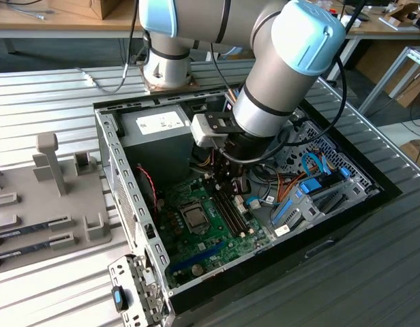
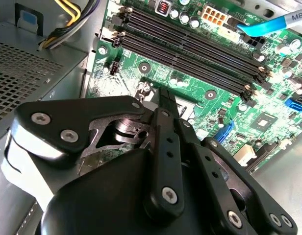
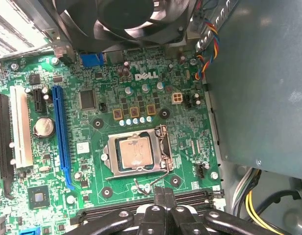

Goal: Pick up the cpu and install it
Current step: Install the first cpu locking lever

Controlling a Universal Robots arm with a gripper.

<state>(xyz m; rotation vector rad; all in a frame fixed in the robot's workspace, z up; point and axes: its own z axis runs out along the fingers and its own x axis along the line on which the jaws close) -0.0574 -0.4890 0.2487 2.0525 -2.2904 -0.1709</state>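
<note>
Exterior view notes: the arm (image 1: pixel 278 75) is reaching down into an open computer case (image 1: pixel 128 197) that is lying on a ribbed metal worktop (image 1: pixel 46 88). The gripper (image 1: pixel 232 178) is hanging over the green motherboard (image 1: pixel 196 238), near the case's middle, just beside the long black memory slots (image 1: pixel 230 208).

The cpu (image 1: pixel 194 216) is sitting in its socket on the motherboard, with the metal frame (image 3: pixel 137 154) lying around it; in the first wrist view its silvery top (image 3: pixel 135 152) is showing inside that frame. It is lying just beside the gripper tips, not touching them.

Gripper state: in the first wrist view the two fingers (image 3: pixel 160 196) are pressing together at the tips, narrow, with nothing between them. The second wrist view is showing the same black linkage (image 2: pixel 165 147) drawn together, pointing at the socket area.

A grey power-supply box (image 1: pixel 159 129) is sitting at the case's far corner, toward the arm's base. A black fan (image 3: pixel 126 19) is standing at the motherboard's edge beyond the socket. A grey fixture plate (image 1: pixel 39 197) is resting on the worktop at the exterior view's left, close beside the case.
</note>
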